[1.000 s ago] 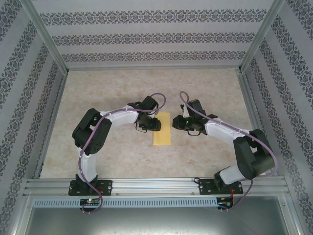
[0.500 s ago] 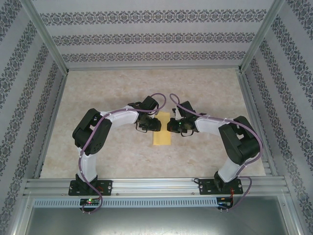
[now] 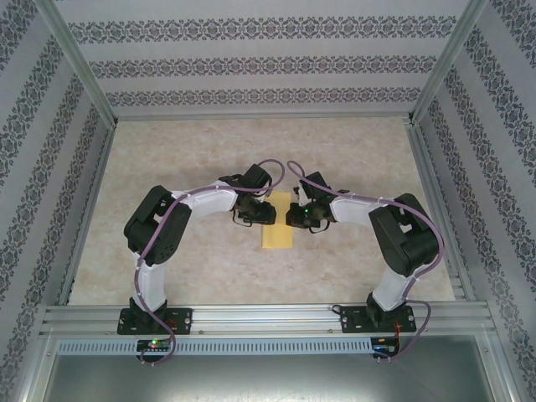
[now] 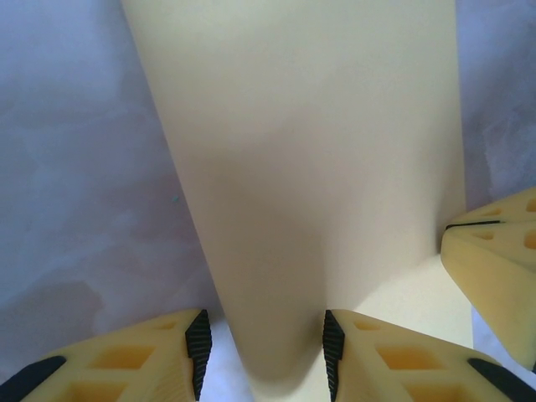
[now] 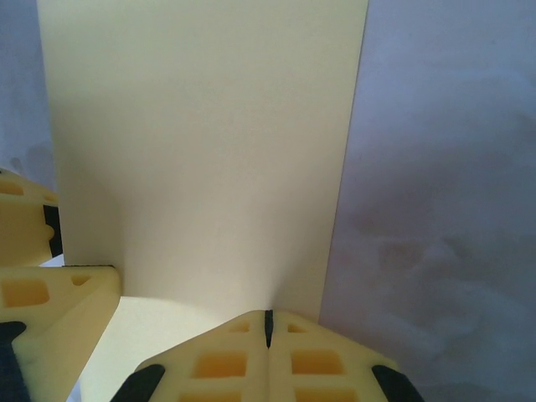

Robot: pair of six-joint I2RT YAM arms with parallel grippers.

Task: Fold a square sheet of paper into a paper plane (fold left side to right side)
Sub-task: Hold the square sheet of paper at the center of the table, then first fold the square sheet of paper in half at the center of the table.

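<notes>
The table [image 3: 209, 159] is a pale, marbled beige slab. Walls [image 3: 268, 63] papered in bands of dark ornament close it in at 9, 12 and 3 o'clock. A metal rail [image 3: 268, 318] runs along the 6 o'clock edge, and both arm bases are bolted to it. Purple cables [image 3: 276, 167] loop over the wrists.

The sheet of paper [image 3: 277, 234] lies flat at about the centre of the table. It is folded into a narrow yellow-orange strip. Its long axis runs from 12 to 6 o'clock and both ends are cut square, so neither end leads.

The left claw [image 3: 266, 214] reaches the strip's upper half from 9 o'clock. In its wrist view the left claw [image 4: 265, 360] stands about half open, with a rounded hump of the paper [image 4: 293, 167] running between the fingers. The black pad on the right touches the hump, while a thin bright gap shows at the other pad, so no firm pinch can be made out.

The right claw [image 3: 291, 216] comes in from 3 o'clock, close to the left one. In its wrist view the right claw [image 5: 268, 331] is fully closed, with the two fingertips pressed together along a thin seam. The tips sit at the near edge of the paper [image 5: 201, 142]. Whether any paper is caught in that seam cannot be told.

Each wrist view catches a yellow finger of the other claw at its side.
</notes>
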